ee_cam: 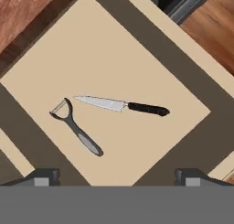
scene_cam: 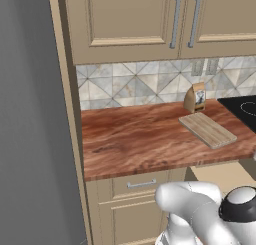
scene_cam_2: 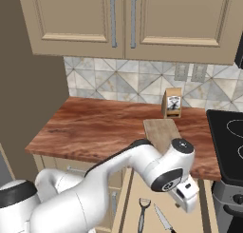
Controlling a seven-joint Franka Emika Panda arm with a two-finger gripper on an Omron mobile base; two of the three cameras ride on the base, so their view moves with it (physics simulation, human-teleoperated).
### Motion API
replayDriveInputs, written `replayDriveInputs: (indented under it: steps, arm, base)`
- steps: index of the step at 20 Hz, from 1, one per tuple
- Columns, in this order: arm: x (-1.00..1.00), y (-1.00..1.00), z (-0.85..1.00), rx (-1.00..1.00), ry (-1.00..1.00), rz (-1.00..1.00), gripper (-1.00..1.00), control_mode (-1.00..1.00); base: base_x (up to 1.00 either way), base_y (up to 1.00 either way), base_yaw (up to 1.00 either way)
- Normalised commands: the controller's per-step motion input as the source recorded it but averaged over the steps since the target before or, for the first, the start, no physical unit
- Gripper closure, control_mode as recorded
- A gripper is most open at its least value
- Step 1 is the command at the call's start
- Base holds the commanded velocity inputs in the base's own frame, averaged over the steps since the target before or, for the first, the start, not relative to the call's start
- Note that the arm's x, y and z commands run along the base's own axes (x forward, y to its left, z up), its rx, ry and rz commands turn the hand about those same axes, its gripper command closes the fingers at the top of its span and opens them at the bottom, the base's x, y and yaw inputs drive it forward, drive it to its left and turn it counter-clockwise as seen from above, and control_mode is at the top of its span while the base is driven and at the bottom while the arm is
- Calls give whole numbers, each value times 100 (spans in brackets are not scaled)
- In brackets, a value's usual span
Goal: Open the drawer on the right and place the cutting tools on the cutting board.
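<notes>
The wide beige wooden drawer with its plain tan interior is standing pulled out, and the pincer is hovering above it with its tips apart, gripping nothing, probably lining up a pick. Inside the drawer, a slim black-handled knife with a thin silver blade is lying just beside what looks like a grey peeler. Beyond the drawer, the pale striped wooden cutting board is waiting bare on the reddish-brown tabletop.

On the reddish-brown table the cutting board lies flat near the front edge, a small paper bag standing just behind it. Below, the drawer is pulled open, and on its tan floor a knife and a peeler rest side by side.
</notes>
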Motion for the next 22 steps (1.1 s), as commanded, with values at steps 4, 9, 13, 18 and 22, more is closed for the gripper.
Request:
replayDriveInputs:
  steps: [4,9,13,18,22]
  arm:
    - [0,-43,-51,0,0,42,-100,-100]
    - [-3,-12,-49,0,7,42,-100,-100]
    - [-23,0,-45,-2,6,46,-100,-100]
    - [-31,32,-24,-6,5,29,-100,-100]
    - [-3,9,0,-1,0,4,-100,-100]
  base:
    - [0,0,0]
    - [0,0,0]
    - [0,0,0]
    - [0,0,0]
    - [0,0,0]
